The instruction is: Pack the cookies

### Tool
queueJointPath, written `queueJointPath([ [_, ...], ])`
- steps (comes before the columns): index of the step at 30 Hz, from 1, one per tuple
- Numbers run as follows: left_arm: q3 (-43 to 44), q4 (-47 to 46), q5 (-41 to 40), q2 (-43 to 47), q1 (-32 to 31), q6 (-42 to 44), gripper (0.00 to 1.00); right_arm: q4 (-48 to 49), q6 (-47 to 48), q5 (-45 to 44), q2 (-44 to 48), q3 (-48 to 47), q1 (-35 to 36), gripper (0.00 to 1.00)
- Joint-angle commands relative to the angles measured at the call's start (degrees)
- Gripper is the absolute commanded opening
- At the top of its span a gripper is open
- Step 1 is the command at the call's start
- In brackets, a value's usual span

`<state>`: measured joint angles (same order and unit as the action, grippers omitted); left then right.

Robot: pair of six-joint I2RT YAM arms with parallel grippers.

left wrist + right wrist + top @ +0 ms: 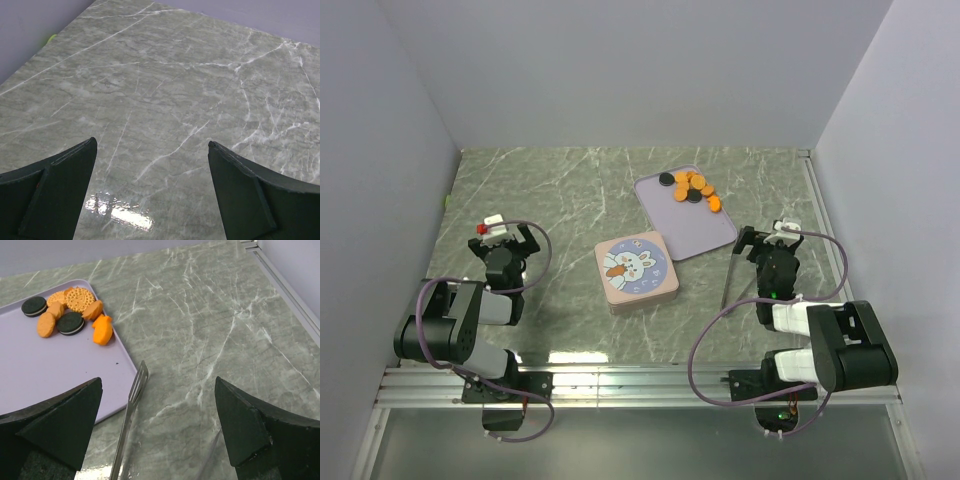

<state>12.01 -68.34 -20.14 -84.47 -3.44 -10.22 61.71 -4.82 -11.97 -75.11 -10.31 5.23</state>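
Top external view puts the cookies [692, 187] in a small heap at the far end of the lavender tray [685, 228], which lies slantwise on the green marbled table [550, 195], right of centre. Most of them are orange and a couple are black. The right gripper [770, 238] is raised over the table just beside the tray's near right corner. Its jaws are spread wide and nothing is between them. The heap lies beyond this gripper and to its left, near but not touching. In the right wrist view the cookies sit in the upper left, ahead of the left finger and outside the gap between the fingers. Two dark sandwich cookies and several orange rounds lie close together there, some overlapping. A slim metal utensil [730, 272] lies on the table along the tray's right edge, its slotted end reaching up between the open fingers. The left gripper [506, 238] sits on the far left of the table, also spread wide and empty, with only bare marble in front of it in its own wrist view. The cookies are well apart from it, across the table to its right and farther back. The square tin [637, 270], its pink rabbit lid on, stands in the middle between the two grippers, just beside the tray's near corner.
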Motion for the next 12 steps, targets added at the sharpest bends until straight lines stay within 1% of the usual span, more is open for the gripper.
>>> queueJointPath([
  [1, 1.3, -3.2, 1.2, 0.7, 0.2, -0.5, 0.99, 3.1, 0.2, -0.1, 0.6, -1.6, -0.3, 1.0],
  [12, 1.4, -3.4, 1.8, 0.7, 0.5, -0.6, 1.0, 2.9, 0.2, -0.1, 0.7, -1.7, -0.3, 1.0],
])
